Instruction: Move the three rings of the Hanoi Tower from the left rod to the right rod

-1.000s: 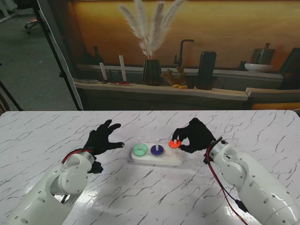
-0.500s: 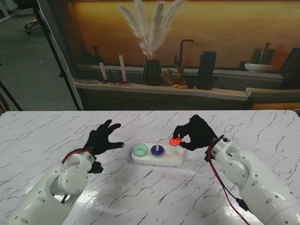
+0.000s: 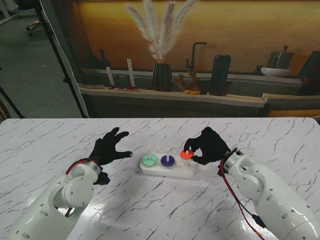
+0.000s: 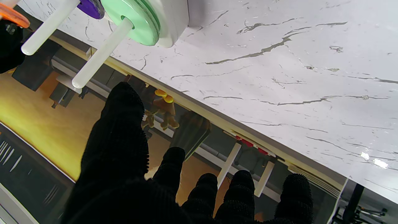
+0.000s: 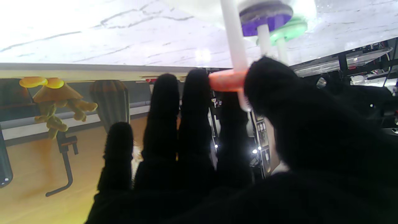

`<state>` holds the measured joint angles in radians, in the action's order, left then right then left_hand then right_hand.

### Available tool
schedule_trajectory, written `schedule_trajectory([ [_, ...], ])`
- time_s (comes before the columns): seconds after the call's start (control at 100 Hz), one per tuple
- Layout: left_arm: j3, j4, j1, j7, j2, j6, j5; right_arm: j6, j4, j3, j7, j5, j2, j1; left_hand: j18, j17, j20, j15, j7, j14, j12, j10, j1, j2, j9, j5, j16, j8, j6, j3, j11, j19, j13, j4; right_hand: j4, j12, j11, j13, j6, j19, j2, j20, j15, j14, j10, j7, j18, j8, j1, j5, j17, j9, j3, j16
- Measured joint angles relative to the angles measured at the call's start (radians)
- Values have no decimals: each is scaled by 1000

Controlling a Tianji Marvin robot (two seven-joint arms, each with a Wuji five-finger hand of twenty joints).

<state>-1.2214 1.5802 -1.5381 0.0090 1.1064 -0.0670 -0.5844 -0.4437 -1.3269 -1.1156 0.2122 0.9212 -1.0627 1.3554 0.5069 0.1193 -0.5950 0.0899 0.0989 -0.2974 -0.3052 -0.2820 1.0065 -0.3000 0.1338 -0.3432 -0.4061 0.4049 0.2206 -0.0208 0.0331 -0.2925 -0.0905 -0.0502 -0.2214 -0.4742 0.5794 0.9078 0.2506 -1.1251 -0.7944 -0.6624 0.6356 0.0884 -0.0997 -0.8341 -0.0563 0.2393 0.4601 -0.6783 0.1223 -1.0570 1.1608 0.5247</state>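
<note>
Now lower on the right rod [image 3: 186, 148] than a moment ago: orange ring [image 3: 186, 154], pinched in right robot hand [image 3: 207, 145] (left robot hand [image 3: 110, 146] spread, idle); release pending.

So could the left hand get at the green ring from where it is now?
Probably yes: the left hand is open beside the base, and the green ring on the nearest rod has nothing over it; the right hand is busy at the far rod.

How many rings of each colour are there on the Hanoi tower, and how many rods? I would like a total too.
Green ring: 1
Purple ring: 1
Orange ring: 1, held on the right rod by the right hand
White rods: 3
Total: 6
</note>
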Motion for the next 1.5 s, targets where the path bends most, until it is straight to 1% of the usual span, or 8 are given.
schedule_trajectory([
  [0.65, 0, 2, -2, -2, 0, -5, 4, 19, 35, 16, 19, -4, -7, 5, 0, 0, 0, 0, 0, 0, 0, 0, 0, 0, 0, 0, 0, 0, 0, 0, 0, 2, 0, 0, 0, 0, -3, 0, 0, 0, -10, -2, 0, 0, -7, 1, 0, 1, 1, -3, 0, 0, 11, 1],
  [0.81, -1, 2, -2, -2, 0, -5, 4, 20, 36, 16, 28, 1, -7, 6, 0, 0, 0, 0, 0, 0, 0, 0, 0, 0, 0, 0, 0, 0, 0, 0, 0, 4, 0, 0, 0, 1, -2, 0, 0, 0, -101, -2, 1, 0, -14, 51, 0, 112, 22, -12, 0, 0, 52, 1],
  [0.86, -1, 2, -2, -2, 0, -5, 4, 21, 37, 17, 38, 4, -7, 5, 0, 0, 0, 0, 0, 0, 0, 0, 0, 0, 0, 0, 0, 0, 0, 0, 0, 4, 0, 0, -28, 1, 1, 22, -1, -11, -133, -8, 15, 0, -19, 58, 0, 113, 59, -41, 11, -17, 65, 8],
  [0.96, -1, 2, -2, -1, 0, -5, 4, 24, 48, 24, 65, 4, -9, 2, 0, 0, 0, 0, 0, 0, 0, 0, 0, 11, 0, 0, 0, 0, 0, 0, 0, 4, 0, 0, -29, -1, -2, 52, -1, -27, -145, -9, 26, 0, -26, 48, 0, 110, 95, -56, 29, -27, 74, 13],
  [1.24, -2, 2, -3, -1, 0, -5, 4, 24, 61, 30, 85, 2, -14, -4, 0, 0, 0, 0, 0, 0, 0, 0, 0, 11, 0, 0, 0, 0, 0, 0, 0, 4, 0, 0, -29, -1, 3, 61, -1, -40, -145, -9, 37, 0, -29, 24, 0, 90, 84, -69, 29, -46, 74, 23],
  [1.3, -2, 3, -4, -2, 0, -6, 3, 23, 60, 27, 71, -2, -14, -4, 0, 0, 0, 0, 0, 0, 0, 0, 0, 11, 0, 0, 0, 0, 0, 0, 0, 4, 0, 0, -29, 1, 24, 42, -3, -39, -145, -9, 35, 0, -29, 48, 0, 112, 28, -50, 16, -5, 74, 23],
  [1.38, -3, 4, -5, -2, 0, -6, 3, 19, 60, 27, 62, -4, -14, -4, 0, 0, 0, 0, 0, 0, 0, 0, 0, 11, 0, 0, 0, 0, 0, 0, 0, 5, 0, 0, 35, 24, 26, -22, -32, -31, -130, -9, 8, -2, -27, 91, 0, 125, -55, 11, -21, 77, 74, 12],
  [1.5, -3, 5, -5, -6, 0, -8, 3, 15, 60, 39, -10, -5, -7, -15, 0, 0, 0, 0, 0, 0, 0, 0, 0, 11, 0, 0, 0, 0, 0, 0, 0, 11, 0, 0, 37, 30, 19, -107, -89, 7, -129, -8, -31, -15, -9, 180, 0, 125, -153, 127, -71, 215, 52, 8],
])
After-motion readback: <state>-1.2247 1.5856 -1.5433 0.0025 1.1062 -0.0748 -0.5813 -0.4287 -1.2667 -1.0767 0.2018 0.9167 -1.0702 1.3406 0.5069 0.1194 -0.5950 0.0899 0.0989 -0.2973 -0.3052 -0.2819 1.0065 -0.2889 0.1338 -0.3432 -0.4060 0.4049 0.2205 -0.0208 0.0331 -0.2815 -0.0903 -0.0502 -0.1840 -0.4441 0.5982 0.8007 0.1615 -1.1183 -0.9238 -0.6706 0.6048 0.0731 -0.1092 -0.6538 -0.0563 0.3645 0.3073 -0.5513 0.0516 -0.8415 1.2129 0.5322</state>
